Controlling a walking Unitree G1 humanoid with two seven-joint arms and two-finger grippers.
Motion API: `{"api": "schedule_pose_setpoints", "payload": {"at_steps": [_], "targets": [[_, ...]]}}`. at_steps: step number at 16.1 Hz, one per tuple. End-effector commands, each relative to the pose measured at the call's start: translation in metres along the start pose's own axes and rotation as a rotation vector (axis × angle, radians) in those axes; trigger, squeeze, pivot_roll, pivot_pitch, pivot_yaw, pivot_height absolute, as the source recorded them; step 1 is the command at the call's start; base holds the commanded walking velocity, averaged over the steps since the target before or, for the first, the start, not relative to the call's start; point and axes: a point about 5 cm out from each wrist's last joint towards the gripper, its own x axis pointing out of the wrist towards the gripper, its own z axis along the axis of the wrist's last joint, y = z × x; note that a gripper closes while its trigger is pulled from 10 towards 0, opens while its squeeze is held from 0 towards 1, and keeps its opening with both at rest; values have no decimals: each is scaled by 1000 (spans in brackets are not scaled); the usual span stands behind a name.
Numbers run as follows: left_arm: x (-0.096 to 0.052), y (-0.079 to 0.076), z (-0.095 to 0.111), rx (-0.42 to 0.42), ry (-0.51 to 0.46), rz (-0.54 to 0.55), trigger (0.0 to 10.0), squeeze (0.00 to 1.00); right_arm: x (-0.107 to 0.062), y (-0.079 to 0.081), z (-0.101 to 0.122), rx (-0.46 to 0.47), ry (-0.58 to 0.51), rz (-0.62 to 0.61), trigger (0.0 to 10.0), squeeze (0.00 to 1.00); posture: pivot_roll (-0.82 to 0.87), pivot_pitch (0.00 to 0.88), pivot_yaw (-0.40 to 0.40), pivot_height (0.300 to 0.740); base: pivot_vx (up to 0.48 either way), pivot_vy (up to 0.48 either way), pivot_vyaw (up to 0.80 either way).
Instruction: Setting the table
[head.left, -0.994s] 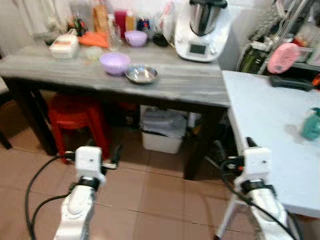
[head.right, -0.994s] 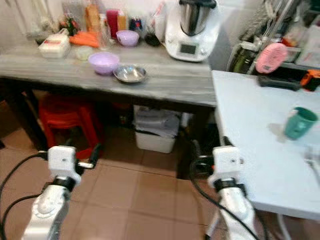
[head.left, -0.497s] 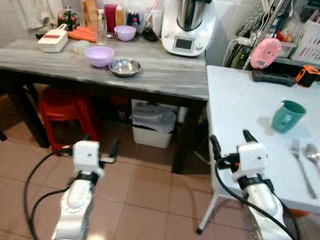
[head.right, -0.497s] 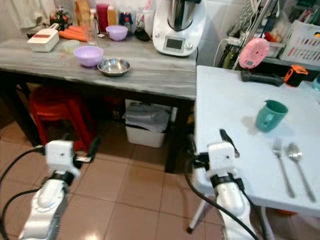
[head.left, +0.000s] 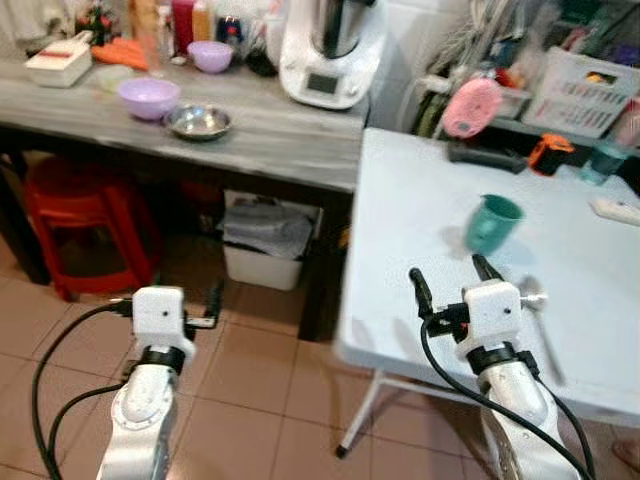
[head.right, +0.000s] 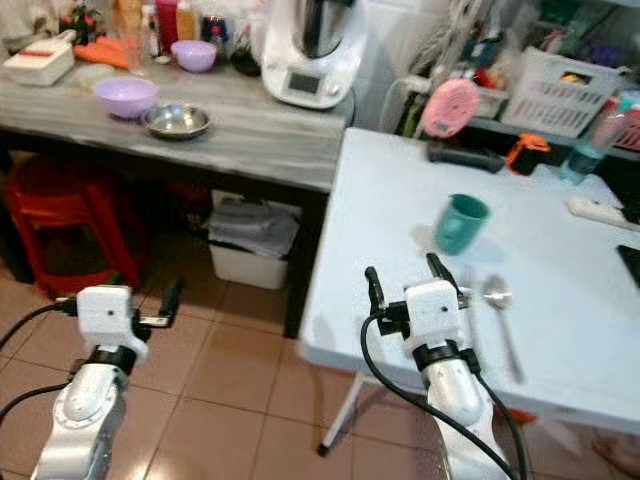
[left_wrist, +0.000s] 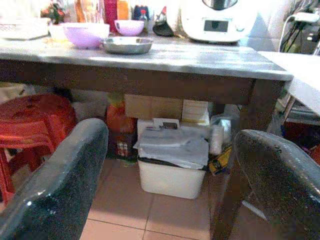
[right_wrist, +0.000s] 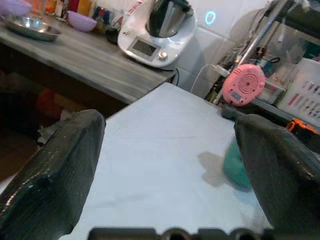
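- Currently, the robot stands at the corner of a white tabletop (head.right: 400, 190), both arms raised in front of it.
- Its right gripper (head.right: 405, 277) hangs over the near edge of that tabletop, fingers spread apart and holding nothing.
- Its left gripper (head.left: 212, 302) is out over the tiled floor (head.left: 250, 360), fingers also apart and empty.
- A teal cup (head.right: 459, 223) stands upright on the white tabletop, beyond the right gripper.
- A spoon (head.right: 502, 316) lies flat just beside that gripper, nearer the robot than the cup.
- The cup looks like hard, light plastic; its smooth wall may slip, so a grip across the body seems safest.
- The spoon looks thin, stiff and low-lying; it would probably need pinching along the handle.
- To the left, a grey wooden tabletop (head.left: 270, 140) carries a purple bowl (head.left: 148, 97), a steel bowl (head.left: 198, 121) and a white kitchen machine (head.left: 325, 55).
- Under it sit a red stool (head.left: 85, 215) and a white bin (head.left: 262, 240).
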Motion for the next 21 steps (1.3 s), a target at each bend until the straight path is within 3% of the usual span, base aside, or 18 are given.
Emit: {"api": "schedule_pose_setpoints", "payload": {"at_steps": [1,5,9,15,21], "targets": [[3,-11,2,-12,-10,-34,10000,0,-1,-6,-2,-8,9,-18,10000,0,32,0,-88,740,0,-319,0],[10,-5,8,42,-3,-103,10000,0,-6,3,-11,49,25,-98,10000,0,29,0,16,740,0,-140,0],[16,-8,12,28,-3,-138,10000,0,-5,7,-13,74,24,-135,10000,0,24,0,60,740,0,0,0],[17,-15,12,18,-3,-149,10000,0,-2,6,-10,114,18,-135,10000,0,20,0,39,740,0,0,0],[15,-18,10,-3,1,-132,10000,0,0,4,-11,105,21,-110,10000,0,20,0,17,740,0,0,-680]]}}
